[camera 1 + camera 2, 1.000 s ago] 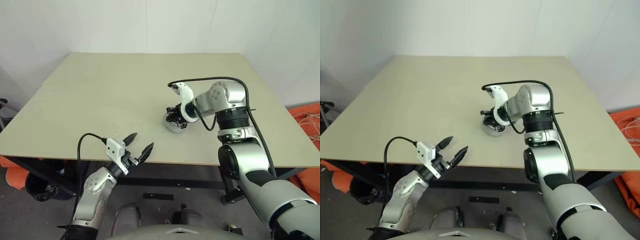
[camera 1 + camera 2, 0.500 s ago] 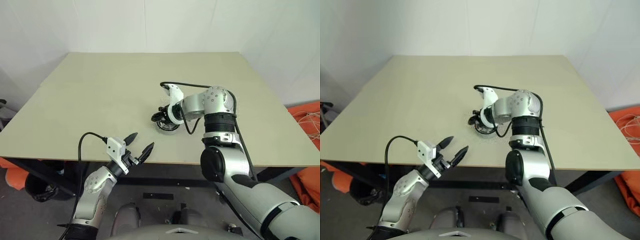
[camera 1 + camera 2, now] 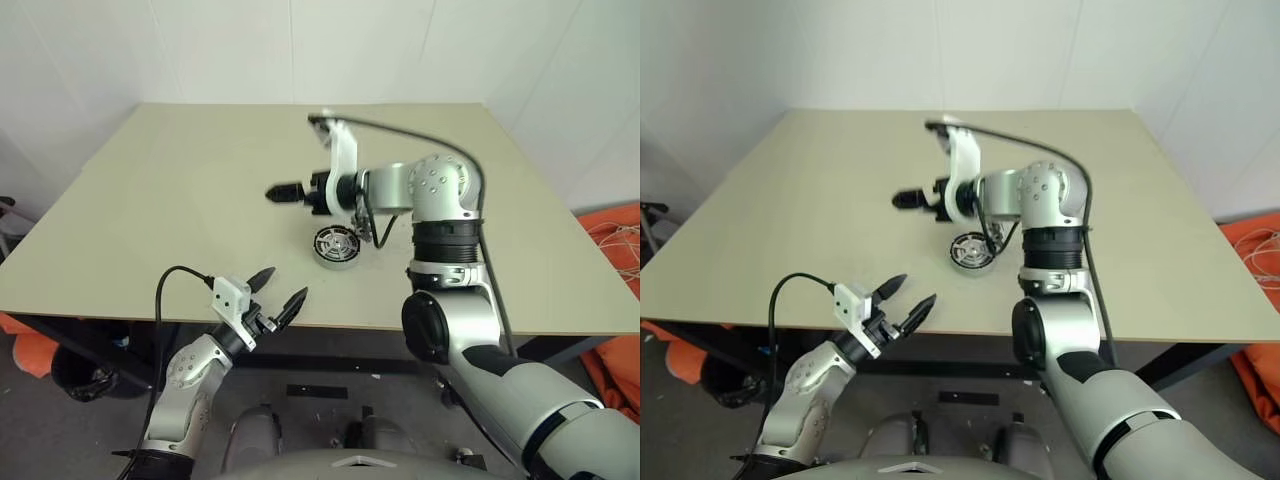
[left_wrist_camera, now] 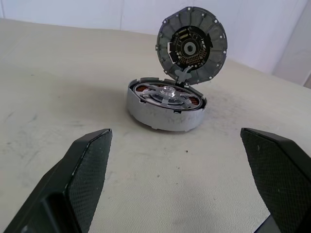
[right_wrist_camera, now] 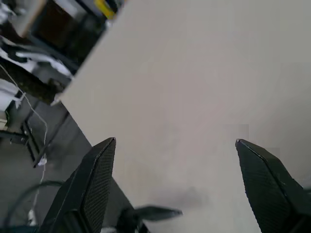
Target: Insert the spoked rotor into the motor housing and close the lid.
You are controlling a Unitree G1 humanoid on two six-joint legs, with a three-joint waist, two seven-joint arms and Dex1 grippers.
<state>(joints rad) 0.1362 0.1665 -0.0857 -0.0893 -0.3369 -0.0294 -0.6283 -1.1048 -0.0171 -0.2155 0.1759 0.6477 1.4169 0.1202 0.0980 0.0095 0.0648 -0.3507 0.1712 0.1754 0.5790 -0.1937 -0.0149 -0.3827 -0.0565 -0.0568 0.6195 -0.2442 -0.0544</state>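
From my remote station I see the motor housing (image 4: pixel 165 104) resting on the table (image 3: pixel 180 200), a little toward the near edge and right of centre. Its silvery outer wall stands upright, and copper-coloured windings show inside the rim. The rotor (image 4: pixel 167 94) sits inside the housing, thin silver spokes and hub facing up.

The lid (image 4: pixel 192 46) is not closed. It stands on edge at the far side of the housing, rising above it, its inner face with dark openings turned toward the left wrist camera. Its lower edge meets the housing rim; I cannot tell whether it is hinged there or only leaning.

The right gripper (image 3: pixel 283 190) hangs in the air above the table, beyond and to the left of the housing, well clear of it. It points toward the robot's left. Its two black fingers (image 5: pixel 92 189) are spread wide in its wrist view, with bare tabletop between them and nothing held.

The left gripper (image 3: pixel 277 287) sits low at the near edge of the table, pointing toward the housing but well apart from it. Its fingers (image 4: pixel 80 179) are spread wide and empty, framing the housing in its wrist view.
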